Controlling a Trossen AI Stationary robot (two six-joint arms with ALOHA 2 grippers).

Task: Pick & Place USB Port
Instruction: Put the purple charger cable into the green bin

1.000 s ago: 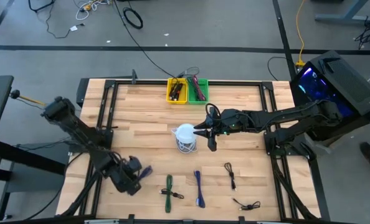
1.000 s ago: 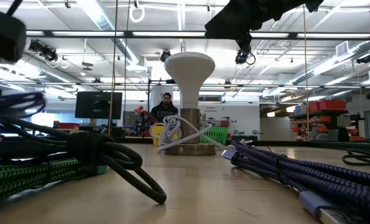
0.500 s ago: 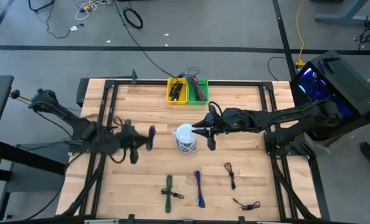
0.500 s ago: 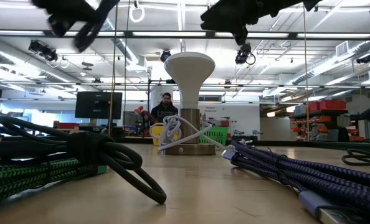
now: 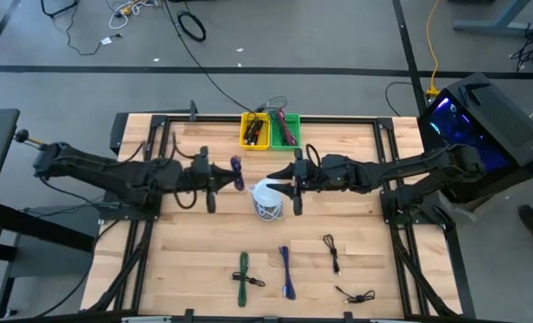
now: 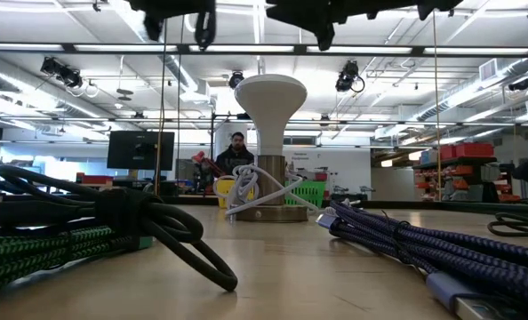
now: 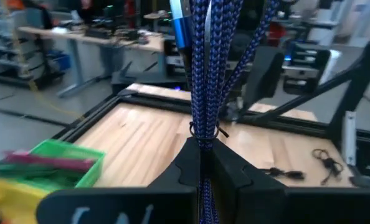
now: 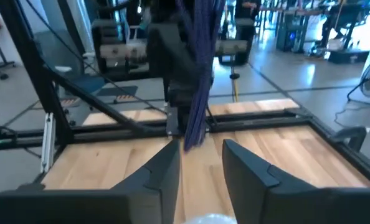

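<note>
- Nearest the table's [image 5: 356,242] front edge, well in front of the white stand [image 5: 267,193], lie a green bundled cable [image 5: 243,274], a blue braided cable [image 5: 287,270] and two black cables [image 5: 330,250], all flat on the wood.
- The white stand sits at mid-table with white cable coiled round its base; in the low view its mushroom-shaped top [image 6: 270,95] rises above the coils.
- The left end effector [image 5: 214,177] hangs just to the left of the stand, clenched on a blue braided USB cable [image 7: 203,81]; the bundle stands up between its fingers [image 7: 186,163], and it shows beside the stand from above [image 5: 236,170].
- The right end effector [image 5: 296,176] hangs just to the right of the stand, facing the left one, fingers [image 8: 163,168] parted with nothing between them.
- Behind the stand, at the table's far edge, sit a yellow bin [image 5: 254,131] and a green bin [image 5: 285,129], touching side by side, with cables in them.
- Beyond the table, a person [image 6: 235,153] shows in the room.
</note>
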